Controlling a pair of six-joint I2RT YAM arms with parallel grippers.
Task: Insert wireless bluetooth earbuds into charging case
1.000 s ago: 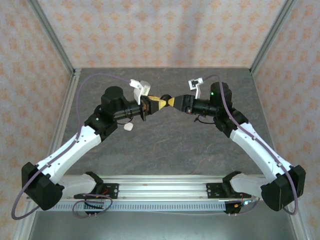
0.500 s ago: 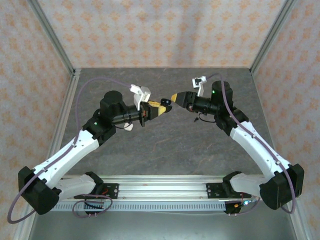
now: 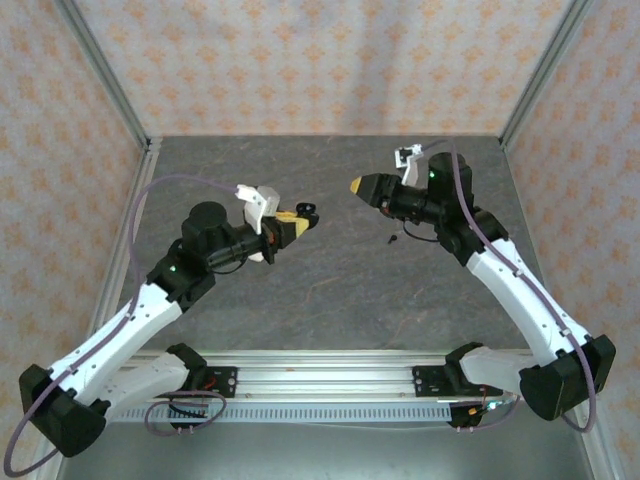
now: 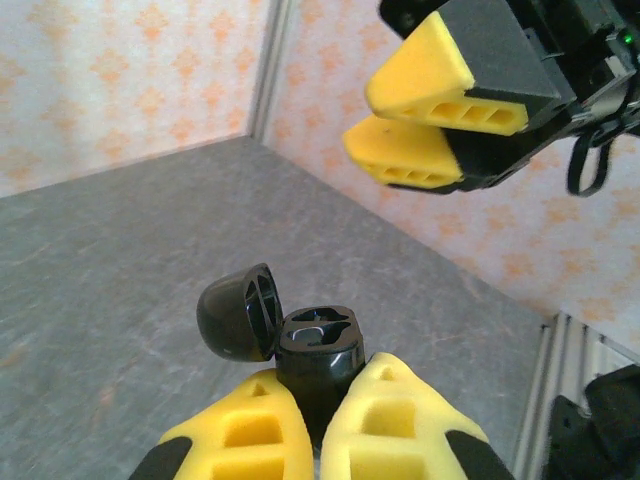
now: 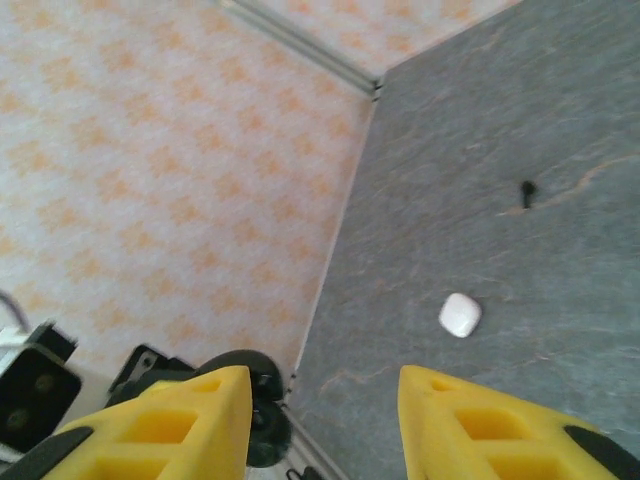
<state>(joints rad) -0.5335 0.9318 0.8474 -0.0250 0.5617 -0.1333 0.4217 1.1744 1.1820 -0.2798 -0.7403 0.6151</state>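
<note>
On the worktop (image 5: 560,100) near your right arm (image 3: 505,275) lies a tiny black earbud (image 5: 527,190), probably light, hard and slippery, so pinch it softly across its middle with the right fingers (image 5: 170,420), now spread and empty, while the left fingers (image 4: 385,420) squeeze the open black case (image 4: 318,345).

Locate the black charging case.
Top view, left of centre: the open black charging case sits clamped in the left pincer, the right pincer apart on its right.

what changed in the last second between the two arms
The claws parted: the left claw drew back left, still shut on the open black charging case; the right claw pulled back right, open and empty. The white case stayed on the table.
</note>
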